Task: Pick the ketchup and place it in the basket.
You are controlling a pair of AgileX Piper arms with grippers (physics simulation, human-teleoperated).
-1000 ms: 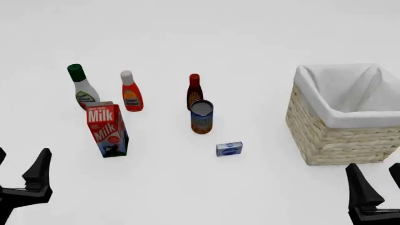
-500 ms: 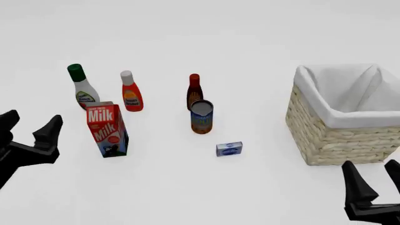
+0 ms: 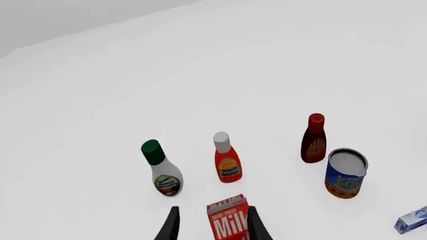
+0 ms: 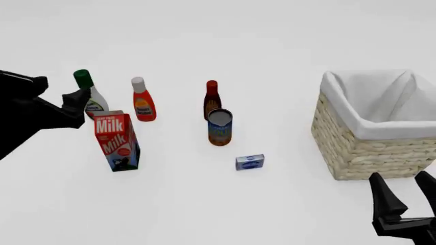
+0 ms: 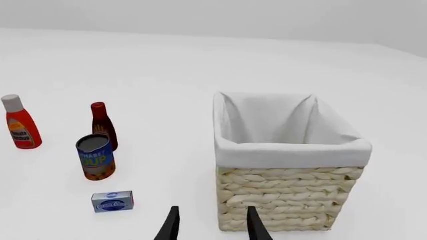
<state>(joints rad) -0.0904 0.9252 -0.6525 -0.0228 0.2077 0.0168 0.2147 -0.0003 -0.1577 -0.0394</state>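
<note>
Ketchup (image 4: pixel 143 106) stood upright beyond the milk carton (image 4: pixel 116 142), well apart from the basket (image 4: pixel 374 127), so my empty, open left gripper (image 4: pixel 56 98) needed to clear the carton's top and straddle the bottle's body squarely before closing.

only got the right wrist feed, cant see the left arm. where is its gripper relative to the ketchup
observer: The left gripper is open, left of the ketchup in the front view, not touching it.
operator: anything near the ketchup that i cant see
observer: A milk carton stands on the arms' side of the ketchup, slightly left.
operator: anything else
observer: A white bottle with green cap stands left of the ketchup, apart from it.
</note>
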